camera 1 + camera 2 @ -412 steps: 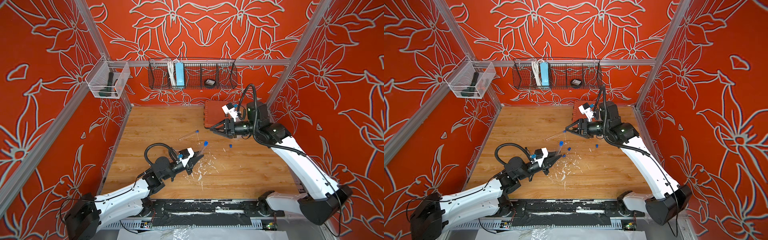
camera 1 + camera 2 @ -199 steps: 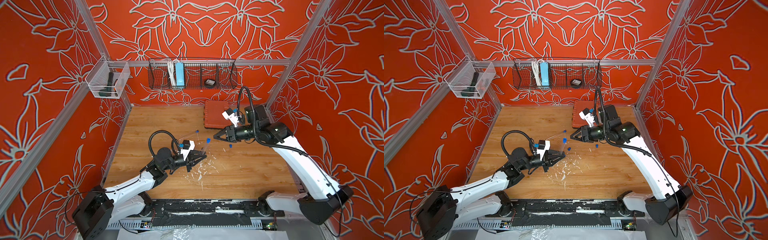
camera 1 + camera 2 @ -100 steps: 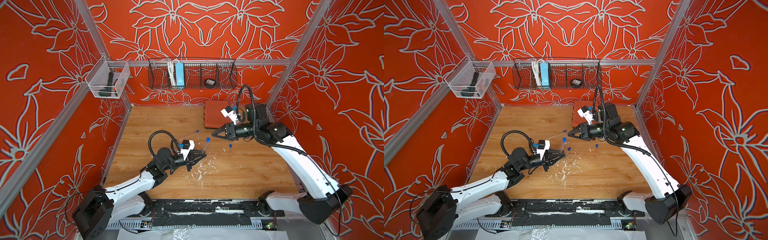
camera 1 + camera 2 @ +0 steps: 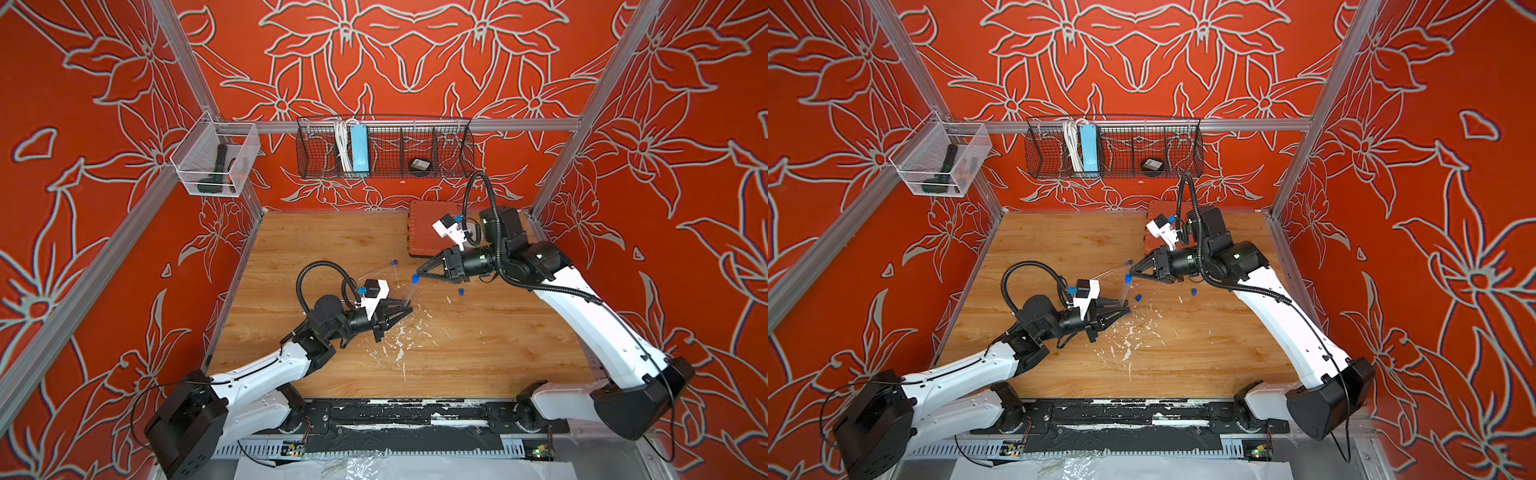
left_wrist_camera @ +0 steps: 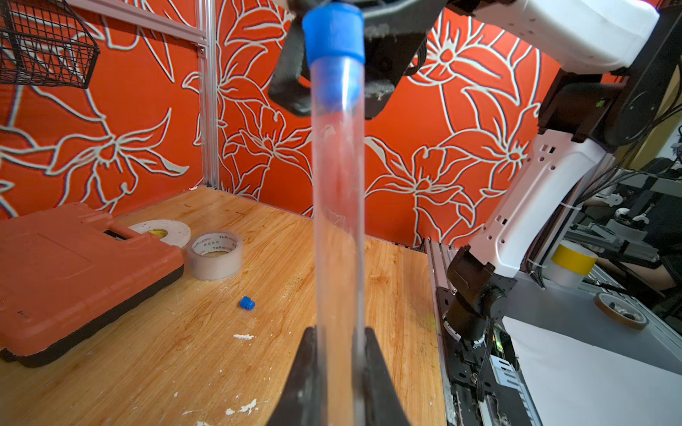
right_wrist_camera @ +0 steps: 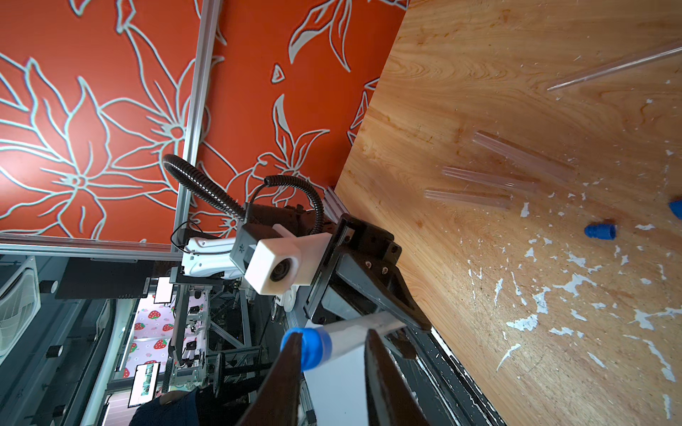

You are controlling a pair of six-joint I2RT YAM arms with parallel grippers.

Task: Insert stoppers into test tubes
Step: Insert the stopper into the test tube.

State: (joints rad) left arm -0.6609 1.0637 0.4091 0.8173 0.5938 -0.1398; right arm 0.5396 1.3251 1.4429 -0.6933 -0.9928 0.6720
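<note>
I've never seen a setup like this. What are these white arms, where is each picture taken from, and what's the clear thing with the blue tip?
Two white robot arms work over a wooden table. Two pictures look down from above; two come from cameras on the arms' wrists. The left hand is shut on a clear test tube with a blue stopper in its free end. The right hand is at that stopper, jaws apart. On the table lie more clear tubes, loose stoppers, an orange case and tape rolls.
</note>
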